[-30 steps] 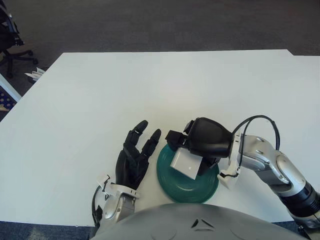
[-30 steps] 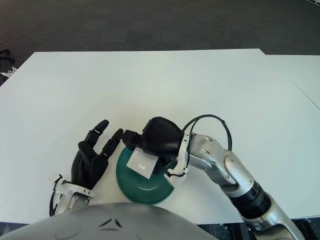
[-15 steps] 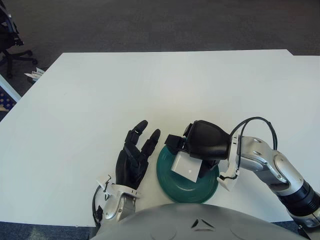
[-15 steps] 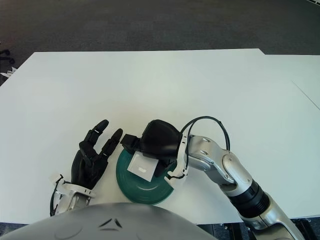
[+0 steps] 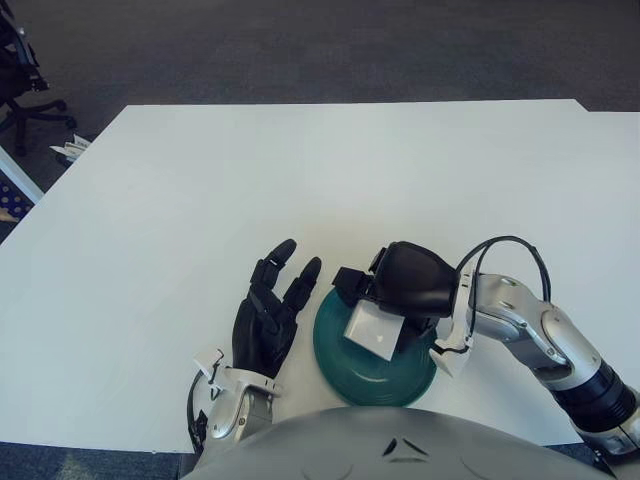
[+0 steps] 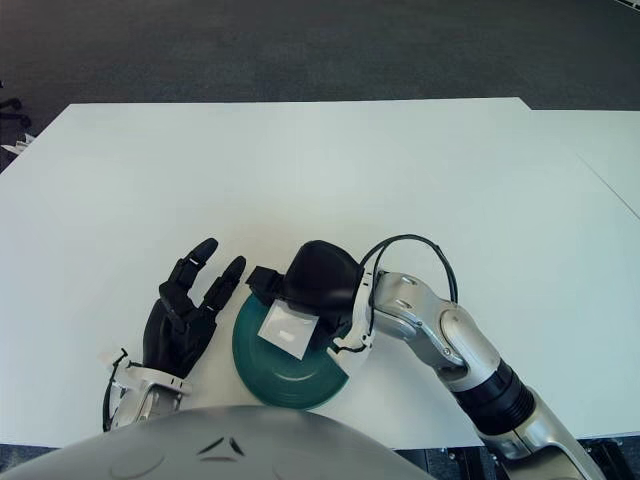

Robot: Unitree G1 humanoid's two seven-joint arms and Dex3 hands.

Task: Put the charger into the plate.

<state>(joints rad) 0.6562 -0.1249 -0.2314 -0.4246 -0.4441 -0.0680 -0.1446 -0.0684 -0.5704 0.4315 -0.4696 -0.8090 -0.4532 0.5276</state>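
A dark green plate (image 5: pixel 366 370) lies on the white table near its front edge. My right hand (image 5: pixel 400 288) hovers over the plate's far side, its fingers curled around a white charger block (image 5: pixel 371 328). The charger hangs low over the plate's middle; I cannot tell whether it touches the plate. It also shows in the right eye view (image 6: pixel 285 329). My left hand (image 5: pixel 268 312) hovers over the table just left of the plate, fingers spread, holding nothing.
The white table (image 5: pixel 300 180) stretches far ahead and to both sides. Its front edge runs just below the plate. A black office chair base (image 5: pixel 18 80) stands on the floor at the far left.
My right hand has lowered slightly with the charger over the plate and shifted a little. The left hand has not moved.
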